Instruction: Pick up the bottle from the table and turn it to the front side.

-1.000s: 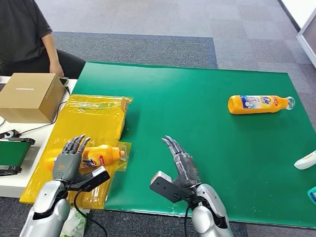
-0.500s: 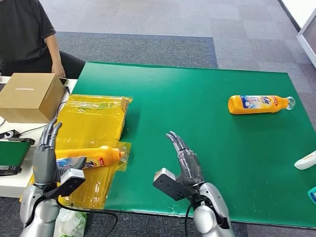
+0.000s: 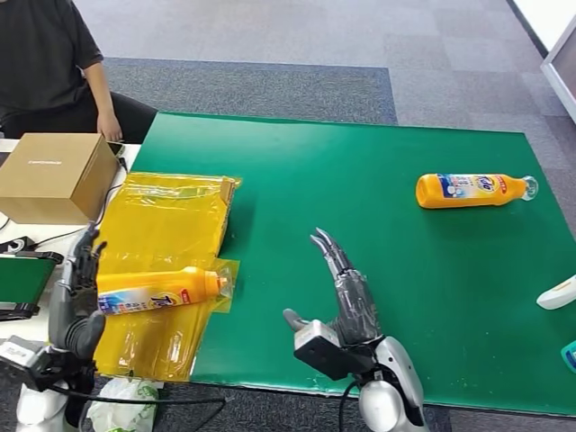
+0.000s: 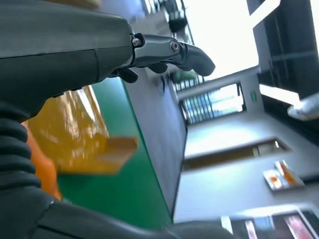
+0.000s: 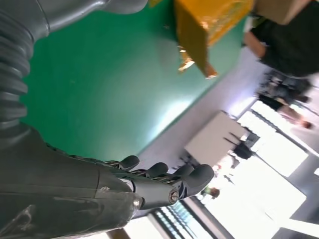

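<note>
Bottle (image 3: 475, 190) lies on side at far right of green worktop (image 3: 326, 198), label up, untouched, well apart from both hands. Right hand (image 3: 350, 297) raised over near edge, fingers released, grasping nothing, likely staged for reach. Left hand (image 3: 76, 292) empty, fingers apart, beside second bottle (image 3: 159, 290) on yellow plastic bag (image 3: 170, 216). Grey carpet beyond; person (image 3: 48, 63) seated by cardboard box (image 3: 54, 175).
</note>
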You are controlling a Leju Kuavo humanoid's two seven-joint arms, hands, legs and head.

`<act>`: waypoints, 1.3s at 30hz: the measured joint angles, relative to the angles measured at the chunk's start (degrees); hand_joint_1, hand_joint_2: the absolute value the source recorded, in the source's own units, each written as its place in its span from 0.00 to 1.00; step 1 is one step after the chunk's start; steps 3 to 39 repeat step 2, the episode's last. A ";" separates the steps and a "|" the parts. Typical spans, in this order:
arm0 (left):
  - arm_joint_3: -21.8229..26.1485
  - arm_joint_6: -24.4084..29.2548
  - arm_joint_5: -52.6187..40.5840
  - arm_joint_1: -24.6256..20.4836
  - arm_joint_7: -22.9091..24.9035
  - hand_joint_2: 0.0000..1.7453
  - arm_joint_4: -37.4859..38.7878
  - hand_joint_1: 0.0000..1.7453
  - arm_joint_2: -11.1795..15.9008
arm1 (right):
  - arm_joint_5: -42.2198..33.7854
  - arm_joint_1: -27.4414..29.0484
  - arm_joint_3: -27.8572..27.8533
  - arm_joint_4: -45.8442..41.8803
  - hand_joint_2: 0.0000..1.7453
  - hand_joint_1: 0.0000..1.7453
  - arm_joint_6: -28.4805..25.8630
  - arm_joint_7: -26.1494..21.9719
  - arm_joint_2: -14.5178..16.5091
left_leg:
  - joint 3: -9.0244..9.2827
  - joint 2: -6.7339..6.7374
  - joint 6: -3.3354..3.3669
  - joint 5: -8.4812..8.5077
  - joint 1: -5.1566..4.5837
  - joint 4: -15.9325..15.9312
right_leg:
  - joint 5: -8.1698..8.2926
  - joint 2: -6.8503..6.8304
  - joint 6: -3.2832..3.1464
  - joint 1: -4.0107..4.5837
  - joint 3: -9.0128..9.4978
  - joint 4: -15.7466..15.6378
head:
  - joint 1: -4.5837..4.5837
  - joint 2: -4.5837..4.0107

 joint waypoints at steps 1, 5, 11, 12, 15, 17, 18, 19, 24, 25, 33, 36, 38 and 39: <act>-0.02 -2.86 1.52 0.48 0.00 1.00 0.33 0.00 0.49 | -0.80 0.27 0.20 -0.69 1.00 0.00 -0.27 -1.33 -0.15 | 0.00 0.00 0.00 -0.01 0.00 0.00 | -0.02 0.00 -0.02 0.00 -0.01 0.00 | 0.00 -0.01; -0.03 -4.37 2.29 0.73 0.00 1.00 0.54 0.00 0.77 | -1.21 0.39 0.32 -1.05 1.00 0.00 -0.43 -2.05 -0.23 | 0.00 0.00 -0.01 -0.02 0.00 0.00 | -0.02 0.00 -0.03 0.00 -0.01 0.00 | 0.00 -0.01; -0.03 -4.37 2.29 0.73 0.00 1.00 0.54 0.00 0.77 | -1.21 0.39 0.32 -1.05 1.00 0.00 -0.43 -2.05 -0.23 | 0.00 0.00 -0.01 -0.02 0.00 0.00 | -0.02 0.00 -0.03 0.00 -0.01 0.00 | 0.00 -0.01; -0.03 -4.37 2.29 0.73 0.00 1.00 0.54 0.00 0.77 | -1.21 0.39 0.32 -1.05 1.00 0.00 -0.43 -2.05 -0.23 | 0.00 0.00 -0.01 -0.02 0.00 0.00 | -0.02 0.00 -0.03 0.00 -0.01 0.00 | 0.00 -0.01; -0.03 -4.37 2.29 0.73 0.00 1.00 0.54 0.00 0.77 | -1.21 0.39 0.32 -1.05 1.00 0.00 -0.43 -2.05 -0.23 | 0.00 0.00 -0.01 -0.02 0.00 0.00 | -0.02 0.00 -0.03 0.00 -0.01 0.00 | 0.00 -0.01; -0.03 -4.37 2.29 0.73 0.00 1.00 0.54 0.00 0.77 | -1.21 0.39 0.32 -1.05 1.00 0.00 -0.43 -2.05 -0.23 | 0.00 0.00 -0.01 -0.02 0.00 0.00 | -0.02 0.00 -0.03 0.00 -0.01 0.00 | 0.00 -0.01; -0.03 -4.37 2.29 0.73 0.00 1.00 0.54 0.00 0.77 | -1.21 0.39 0.32 -1.05 1.00 0.00 -0.43 -2.05 -0.23 | 0.00 0.00 -0.01 -0.02 0.00 0.00 | -0.02 0.00 -0.03 0.00 -0.01 0.00 | 0.00 -0.01; -0.03 -4.37 2.29 0.73 0.00 1.00 0.54 0.00 0.77 | -1.21 0.39 0.32 -1.05 1.00 0.00 -0.43 -2.05 -0.23 | 0.00 0.00 -0.01 -0.02 0.00 0.00 | -0.02 0.00 -0.03 0.00 -0.01 0.00 | 0.00 -0.01; -0.03 -4.37 2.29 0.73 0.00 1.00 0.54 0.00 0.77 | -1.21 0.39 0.32 -1.05 1.00 0.00 -0.43 -2.05 -0.23 | 0.00 0.00 -0.01 -0.02 0.00 0.00 | -0.02 0.00 -0.03 0.00 -0.01 0.00 | 0.00 -0.01; -0.03 -4.37 2.29 0.73 0.00 1.00 0.54 0.00 0.77 | -1.21 0.39 0.32 -1.05 1.00 0.00 -0.43 -2.05 -0.23 | 0.00 0.00 -0.01 -0.02 0.00 0.00 | -0.02 0.00 -0.03 0.00 -0.01 0.00 | 0.00 -0.01; -0.03 -4.37 2.29 0.73 0.00 1.00 0.54 0.00 0.77 | -1.21 0.39 0.32 -1.05 1.00 0.00 -0.43 -2.05 -0.23 | 0.00 0.00 -0.01 -0.02 0.00 0.00 | -0.02 0.00 -0.03 0.00 -0.01 0.00 | 0.00 -0.01; -0.03 -4.37 2.29 0.73 0.00 1.00 0.54 0.00 0.77 | -1.21 0.39 0.32 -1.05 1.00 0.00 -0.43 -2.05 -0.23 | 0.00 0.00 -0.01 -0.02 0.00 0.00 | -0.02 0.00 -0.03 0.00 -0.01 0.00 | 0.00 -0.01; -0.03 -4.37 2.29 0.73 0.00 1.00 0.54 0.00 0.77 | -1.21 0.39 0.32 -1.05 1.00 0.00 -0.43 -2.05 -0.23 | 0.00 0.00 -0.01 -0.02 0.00 0.00 | -0.02 0.00 -0.03 0.00 -0.01 0.00 | 0.00 -0.01; -0.03 -4.37 2.29 0.73 0.00 1.00 0.54 0.00 0.77 | -1.21 0.39 0.32 -1.05 1.00 0.00 -0.43 -2.05 -0.23 | 0.00 0.00 -0.01 -0.02 0.00 0.00 | -0.02 0.00 -0.03 0.00 -0.01 0.00 | 0.00 -0.01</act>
